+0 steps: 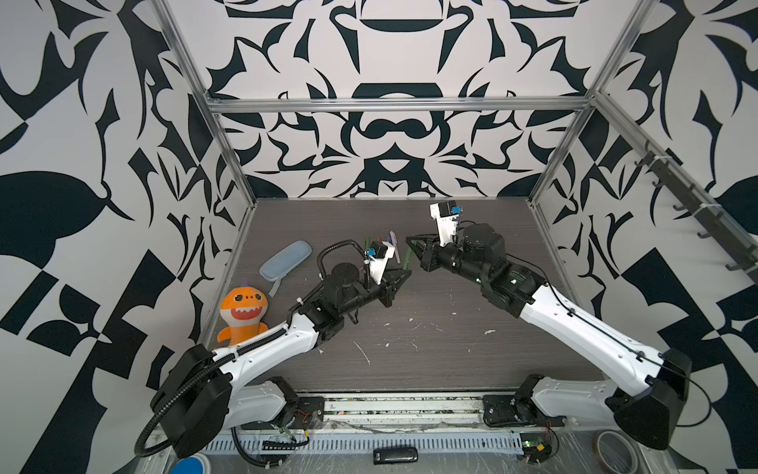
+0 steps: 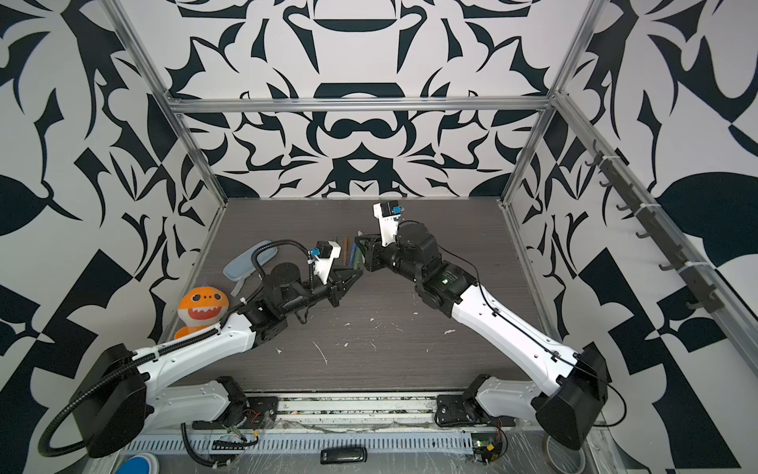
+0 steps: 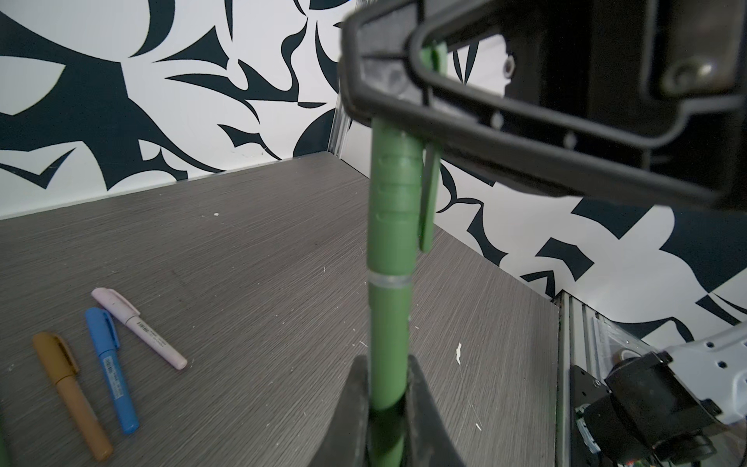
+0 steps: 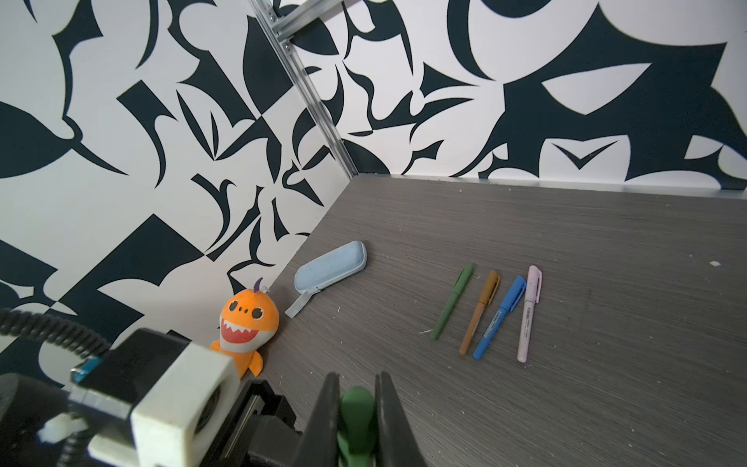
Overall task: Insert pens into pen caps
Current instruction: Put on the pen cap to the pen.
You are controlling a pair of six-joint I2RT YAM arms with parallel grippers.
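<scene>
Left gripper (image 3: pixel 386 366) pinches the green pen (image 3: pixel 387 323), right gripper (image 4: pixel 358 388) pinches its cap (image 3: pixel 394 194): I hold them coaxial to seat it.

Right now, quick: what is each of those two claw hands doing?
Left gripper: shut on the green pen.
Right gripper: shut on the green cap, which sits over that pen's end.

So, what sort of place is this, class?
Most likely a robot test cell in a lab: an aluminium frame with patterned walls boxes in a grey tabletop, the left arm and right arm stand at its front edge, and capped pens and a shark toy lie on it.
</scene>
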